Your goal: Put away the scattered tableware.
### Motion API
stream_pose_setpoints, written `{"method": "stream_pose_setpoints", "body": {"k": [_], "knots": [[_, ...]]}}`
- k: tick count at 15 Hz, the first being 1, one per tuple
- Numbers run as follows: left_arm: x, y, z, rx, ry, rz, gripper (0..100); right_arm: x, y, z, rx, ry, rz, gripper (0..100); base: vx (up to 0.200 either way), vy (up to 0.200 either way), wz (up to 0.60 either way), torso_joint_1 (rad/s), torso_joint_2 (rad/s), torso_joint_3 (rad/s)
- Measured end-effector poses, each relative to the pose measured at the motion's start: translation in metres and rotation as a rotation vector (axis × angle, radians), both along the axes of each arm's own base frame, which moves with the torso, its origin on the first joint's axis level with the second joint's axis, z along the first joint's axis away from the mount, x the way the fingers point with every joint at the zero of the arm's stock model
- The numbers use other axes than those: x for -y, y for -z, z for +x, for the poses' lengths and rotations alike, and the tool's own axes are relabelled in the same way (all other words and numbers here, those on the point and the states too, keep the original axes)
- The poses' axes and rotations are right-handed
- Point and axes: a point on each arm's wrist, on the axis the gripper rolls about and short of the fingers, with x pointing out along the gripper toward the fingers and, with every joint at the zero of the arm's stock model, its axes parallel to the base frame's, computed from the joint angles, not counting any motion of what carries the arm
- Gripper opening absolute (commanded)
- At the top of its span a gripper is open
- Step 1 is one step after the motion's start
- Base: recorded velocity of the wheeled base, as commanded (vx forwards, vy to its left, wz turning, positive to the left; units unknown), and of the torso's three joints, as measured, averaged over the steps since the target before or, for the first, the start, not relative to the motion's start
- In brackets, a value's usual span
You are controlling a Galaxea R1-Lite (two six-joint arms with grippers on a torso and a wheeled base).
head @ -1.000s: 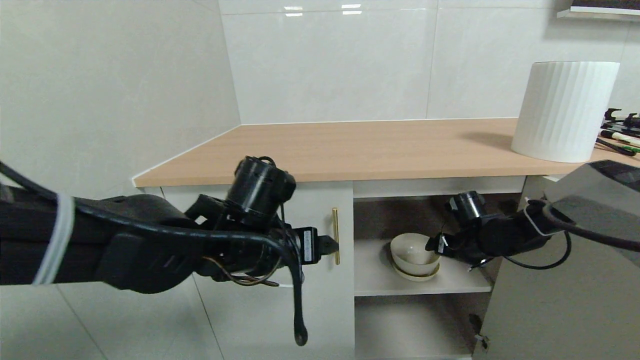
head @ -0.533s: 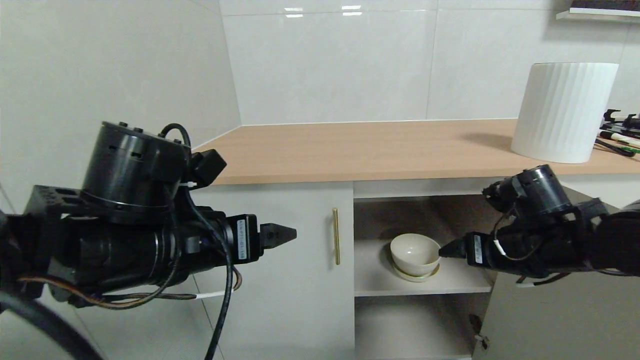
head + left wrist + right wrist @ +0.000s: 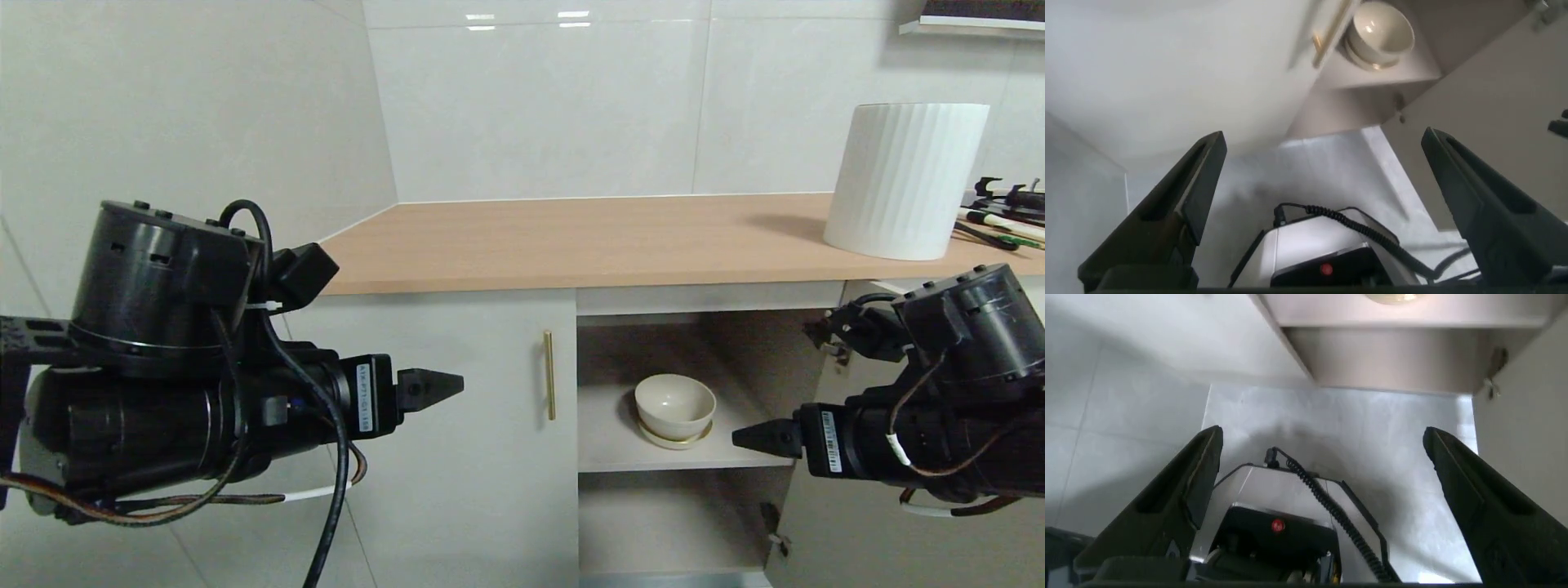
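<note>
While the left pincer (image 3: 441,385) and right pincer (image 3: 747,437) both gape wide, the bowl (image 3: 675,402) stands shelved.
We find it on a saucer (image 3: 674,441) on the cabinet shelf (image 3: 606,445), lower centre of the frame.

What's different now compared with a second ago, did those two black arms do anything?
Both arms drew back toward the camera. The left jaws came away from near the gold handle of the shut door; the right jaws came away from near the bowl and backed out of the open compartment. The bowl stayed on its plate on the shelf; the white canister stayed put.
</note>
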Motion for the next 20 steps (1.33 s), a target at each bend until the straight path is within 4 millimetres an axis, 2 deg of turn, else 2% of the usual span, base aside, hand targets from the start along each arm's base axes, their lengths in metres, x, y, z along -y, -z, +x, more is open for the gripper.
{"method": "stream_pose_setpoints", "body": {"k": [10,20], "knots": [[0.001,0.003,0.002,-0.011,-0.001,0.006,100,0.002,0.001,-0.003,0.0,0.004,-0.009,100,-0.2,0.0,0.0,0.001,0.0,0.003],[0.0,0.001,0.001,-0.004,-0.003,0.006,100,0.011,-0.006,-0.019,0.021,0.01,-0.013,100,0.0,0.0,0.0,0.0,0.0,0.0]]}}
